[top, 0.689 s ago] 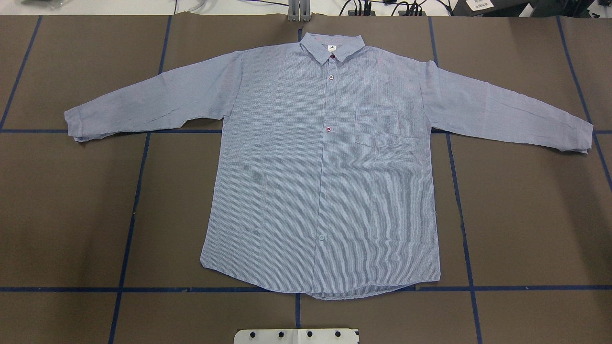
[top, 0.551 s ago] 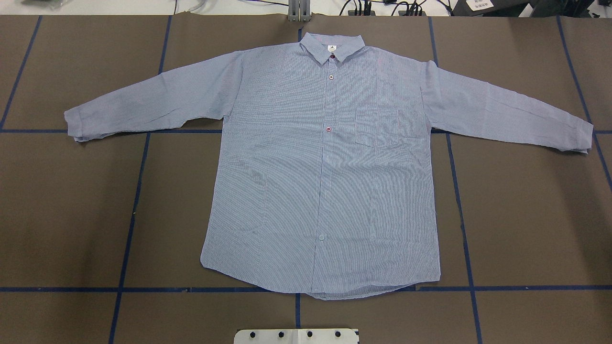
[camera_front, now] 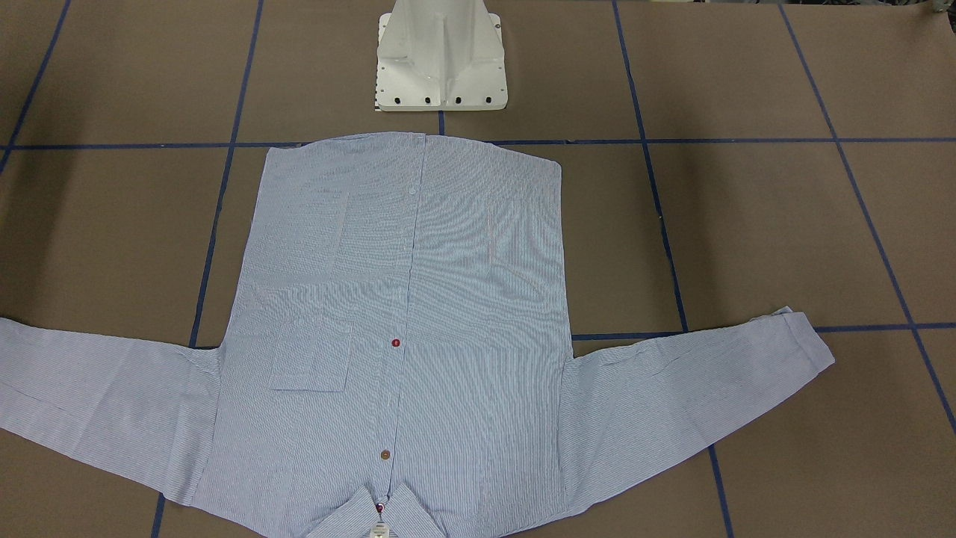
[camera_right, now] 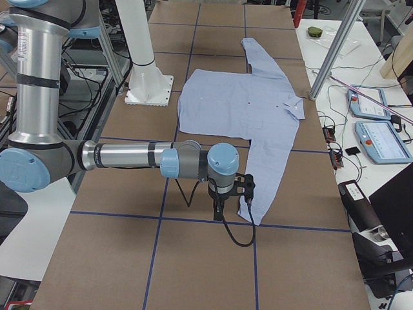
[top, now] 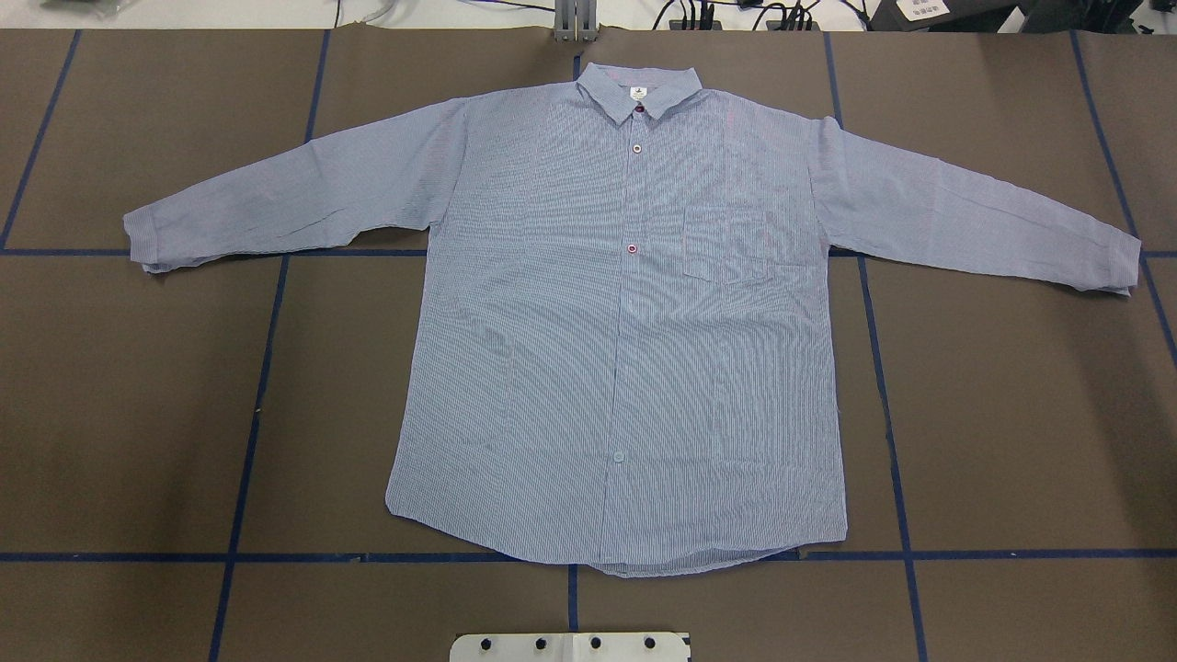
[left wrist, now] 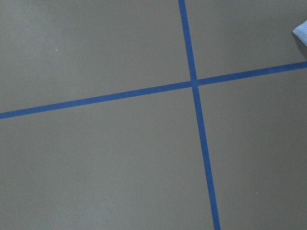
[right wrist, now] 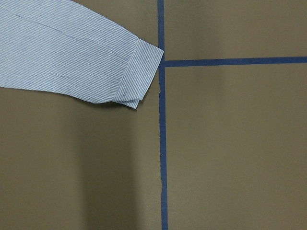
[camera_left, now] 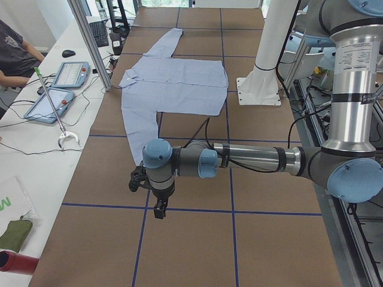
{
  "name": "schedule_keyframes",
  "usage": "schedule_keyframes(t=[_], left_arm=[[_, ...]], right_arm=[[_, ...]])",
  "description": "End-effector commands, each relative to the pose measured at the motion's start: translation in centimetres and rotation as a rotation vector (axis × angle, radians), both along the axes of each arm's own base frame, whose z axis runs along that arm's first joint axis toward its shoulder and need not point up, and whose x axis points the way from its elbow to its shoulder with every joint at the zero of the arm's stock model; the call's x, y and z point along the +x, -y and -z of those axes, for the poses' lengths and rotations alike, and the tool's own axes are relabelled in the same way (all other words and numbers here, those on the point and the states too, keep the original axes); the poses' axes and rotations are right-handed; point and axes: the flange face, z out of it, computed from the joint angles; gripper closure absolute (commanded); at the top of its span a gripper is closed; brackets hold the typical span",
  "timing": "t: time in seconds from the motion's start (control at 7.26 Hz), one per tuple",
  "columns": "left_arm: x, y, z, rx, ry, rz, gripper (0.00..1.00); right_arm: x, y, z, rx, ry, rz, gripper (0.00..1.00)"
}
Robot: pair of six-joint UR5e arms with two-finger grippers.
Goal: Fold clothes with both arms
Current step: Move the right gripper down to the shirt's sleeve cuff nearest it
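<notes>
Left gripper [camera_left: 160,211] hangs low over bare table [top: 138,414] near left edge, just beyond left cuff [top: 142,244], finger gap cannot be told; shirt [top: 625,322] flat, front up, mid-table, collar [top: 639,87] to far edge, sleeves [top: 294,198] spread, likely one per arm; right gripper [camera_right: 219,213] beside right cuff [right wrist: 139,72], fingers likewise unreadable.

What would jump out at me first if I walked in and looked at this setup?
The big light-blue striped shirt catches the eye first. It lies spread flat, face up, in the middle of the brown table, with its sleeves stretched out to both sides. Next come the two grey robot arms: the left arm and the right arm each reach out low over the table near a cuff.
</notes>
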Motion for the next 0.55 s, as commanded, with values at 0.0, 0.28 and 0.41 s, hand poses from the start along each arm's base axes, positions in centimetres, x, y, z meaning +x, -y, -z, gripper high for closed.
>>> schedule_keyframes(t=[0.0, 0.28, 0.41], left_arm=[[0.0, 0.1, 0.6, 0.021, -0.001, 0.000, 0.01], [0.0, 1.4, 2.7, 0.070, 0.000, 0.000, 0.01], [0.4, 2.3, 3.1, 0.133, -0.011, -0.004, 0.01]], right_arm=[[-0.1, 0.3, -0.1, 0.007, -0.001, 0.003, 0.00], [-0.2, 1.9, 1.4, 0.043, 0.001, 0.004, 0.00], [-0.2, 2.1, 0.0, 0.045, 0.007, 0.003, 0.00]])
